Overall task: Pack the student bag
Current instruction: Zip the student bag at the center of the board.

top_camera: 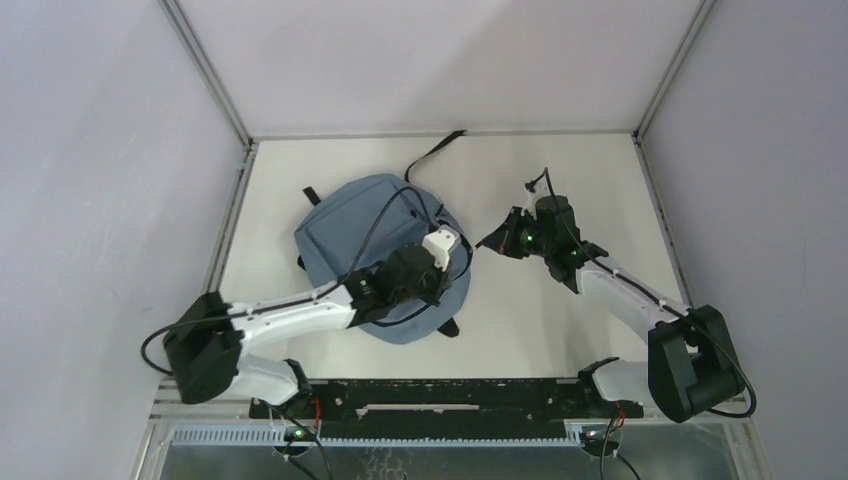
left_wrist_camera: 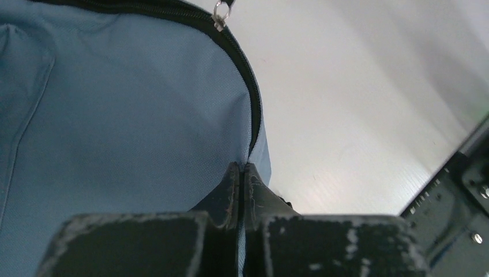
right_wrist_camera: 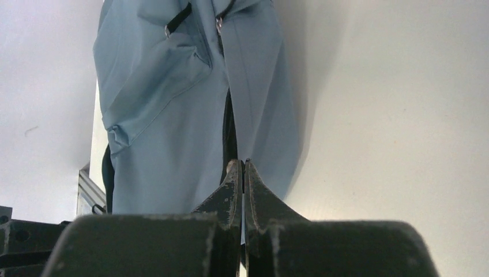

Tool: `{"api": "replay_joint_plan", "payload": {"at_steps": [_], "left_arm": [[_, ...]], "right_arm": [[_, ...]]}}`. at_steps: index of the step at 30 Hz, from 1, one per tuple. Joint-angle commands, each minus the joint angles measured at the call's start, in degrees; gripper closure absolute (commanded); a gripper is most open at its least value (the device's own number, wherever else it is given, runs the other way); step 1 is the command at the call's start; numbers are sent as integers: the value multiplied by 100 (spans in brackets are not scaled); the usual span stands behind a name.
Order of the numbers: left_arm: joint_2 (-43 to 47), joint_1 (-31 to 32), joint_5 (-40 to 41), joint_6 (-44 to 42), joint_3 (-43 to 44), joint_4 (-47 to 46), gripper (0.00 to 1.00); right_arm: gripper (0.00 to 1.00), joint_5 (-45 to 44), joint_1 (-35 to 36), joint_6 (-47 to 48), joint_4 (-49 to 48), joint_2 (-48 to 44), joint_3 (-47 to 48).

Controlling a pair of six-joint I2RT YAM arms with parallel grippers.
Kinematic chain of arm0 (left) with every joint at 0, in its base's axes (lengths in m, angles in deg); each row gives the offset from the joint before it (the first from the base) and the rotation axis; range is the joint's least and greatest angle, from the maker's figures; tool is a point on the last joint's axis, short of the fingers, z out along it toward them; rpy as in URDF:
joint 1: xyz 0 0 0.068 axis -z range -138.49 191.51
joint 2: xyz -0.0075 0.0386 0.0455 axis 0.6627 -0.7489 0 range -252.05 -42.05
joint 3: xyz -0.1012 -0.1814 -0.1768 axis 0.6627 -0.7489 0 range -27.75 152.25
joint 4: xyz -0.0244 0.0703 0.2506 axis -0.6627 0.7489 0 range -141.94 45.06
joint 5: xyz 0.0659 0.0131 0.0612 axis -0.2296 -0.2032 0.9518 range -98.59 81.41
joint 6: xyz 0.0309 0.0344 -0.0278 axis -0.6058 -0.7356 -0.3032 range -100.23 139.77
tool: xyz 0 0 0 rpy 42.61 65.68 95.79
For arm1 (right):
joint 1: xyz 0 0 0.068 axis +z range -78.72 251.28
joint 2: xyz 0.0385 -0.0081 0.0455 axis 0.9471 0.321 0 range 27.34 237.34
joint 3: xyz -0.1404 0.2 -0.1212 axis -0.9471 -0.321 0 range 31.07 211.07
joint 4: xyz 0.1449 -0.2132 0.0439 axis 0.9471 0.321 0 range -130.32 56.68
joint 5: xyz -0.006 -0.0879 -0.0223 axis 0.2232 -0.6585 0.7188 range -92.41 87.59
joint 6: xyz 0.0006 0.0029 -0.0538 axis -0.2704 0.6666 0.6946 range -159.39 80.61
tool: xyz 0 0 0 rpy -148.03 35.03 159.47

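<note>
Your left gripper is clamping the zipper edge of the soft slate-blue fabric backpack. Your right gripper is hovering right of it, jaws together, empty. Contents hidden.

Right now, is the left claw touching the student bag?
Touching. The left wrist view shows the left claw shut on the black zipper edge of the student bag.

Open table lies right of the student bag; its strap trails toward the back; walls close three sides.
</note>
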Motion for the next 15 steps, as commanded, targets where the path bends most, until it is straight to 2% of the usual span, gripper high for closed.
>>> {"api": "replay_joint_plan", "payload": {"at_steps": [1,8,11,15], "left_arm": [[1120,202,-641,271,-856,-404,100],[2351,681,-706,630,-2006,-653,100],[2611,879,-659,831,-2440,-1101,100],[2690,1123,-487,884,-2662,-1205,100]], "right_arm": [[100,222,-76,126,-577,72,47],[100,409,3,142,-876,895,504],[100,400,31,145,-893,1380,948],[100,247,-12,190,-734,2112,1652]]}}
